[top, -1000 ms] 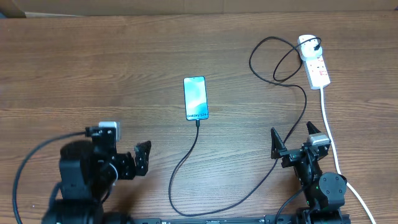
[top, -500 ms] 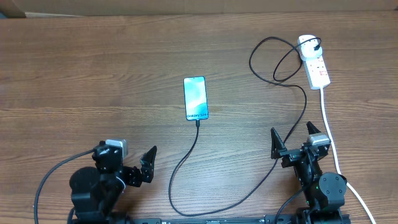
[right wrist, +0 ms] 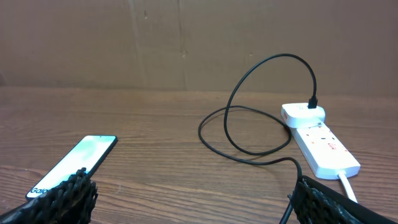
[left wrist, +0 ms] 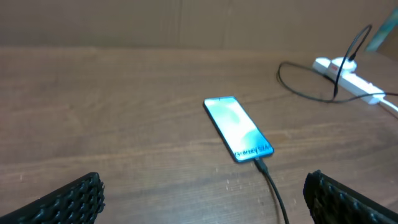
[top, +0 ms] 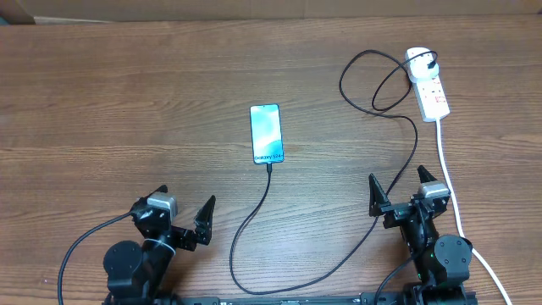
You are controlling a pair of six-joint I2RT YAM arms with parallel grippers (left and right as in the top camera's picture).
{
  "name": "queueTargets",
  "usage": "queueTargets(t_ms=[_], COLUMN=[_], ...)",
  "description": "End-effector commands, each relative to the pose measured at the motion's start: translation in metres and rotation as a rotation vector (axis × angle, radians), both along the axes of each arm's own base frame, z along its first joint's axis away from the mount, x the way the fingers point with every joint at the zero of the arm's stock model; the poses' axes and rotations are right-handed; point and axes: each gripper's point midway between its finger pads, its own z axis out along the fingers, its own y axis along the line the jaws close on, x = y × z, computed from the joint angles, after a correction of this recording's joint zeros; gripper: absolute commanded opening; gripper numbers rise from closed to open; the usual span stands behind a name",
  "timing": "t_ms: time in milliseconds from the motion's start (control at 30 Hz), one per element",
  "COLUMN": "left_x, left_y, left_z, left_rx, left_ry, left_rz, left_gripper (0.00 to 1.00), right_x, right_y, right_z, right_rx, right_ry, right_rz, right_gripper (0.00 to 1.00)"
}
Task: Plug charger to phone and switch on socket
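Observation:
The phone (top: 266,134) lies flat mid-table with its cyan screen lit; it also shows in the left wrist view (left wrist: 237,128) and the right wrist view (right wrist: 73,163). The black charger cable (top: 254,220) sits in the phone's near end, loops along the front and runs up to its plug in the white socket strip (top: 426,82), which also shows in the right wrist view (right wrist: 318,140). My left gripper (top: 182,213) is open and empty near the front left edge, well short of the phone. My right gripper (top: 396,193) is open and empty at the front right, beside the cable.
The socket's thick white cord (top: 449,182) runs down the right side past my right arm. The charger cable makes loose loops (top: 377,80) left of the socket. A brown cardboard wall (right wrist: 186,43) stands behind the table.
My left arm has come down a little and its gripper now points up the table. The right arm, phone, cable and socket have not moved.

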Motion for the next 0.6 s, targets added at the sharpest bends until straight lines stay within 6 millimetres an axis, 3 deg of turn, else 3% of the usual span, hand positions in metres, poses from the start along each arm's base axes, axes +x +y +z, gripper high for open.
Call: queueTargets(t_ms=[0, 267, 567], left_x=[0.002, 0.010, 0.018], left_y=[-0.001, 0.000, 0.013], left_z=[-0.002, -0.009, 0.001], left_rx=[0.016, 0.012, 0.029], left_ry=[-0.048, -0.091, -0.163], left_rz=[-0.010, -0.008, 0.071], left_gripper=[0.99, 0.99, 0.99], right_x=[0.000, 0.000, 0.000], right_y=[0.000, 0.000, 0.000], right_z=[-0.002, -0.002, -0.002], right_rx=[0.005, 0.005, 0.005], right_ry=[-0.004, -0.004, -0.004], right_rz=[-0.002, -0.001, -0.002], right_gripper=[1.00, 1.00, 1.00])
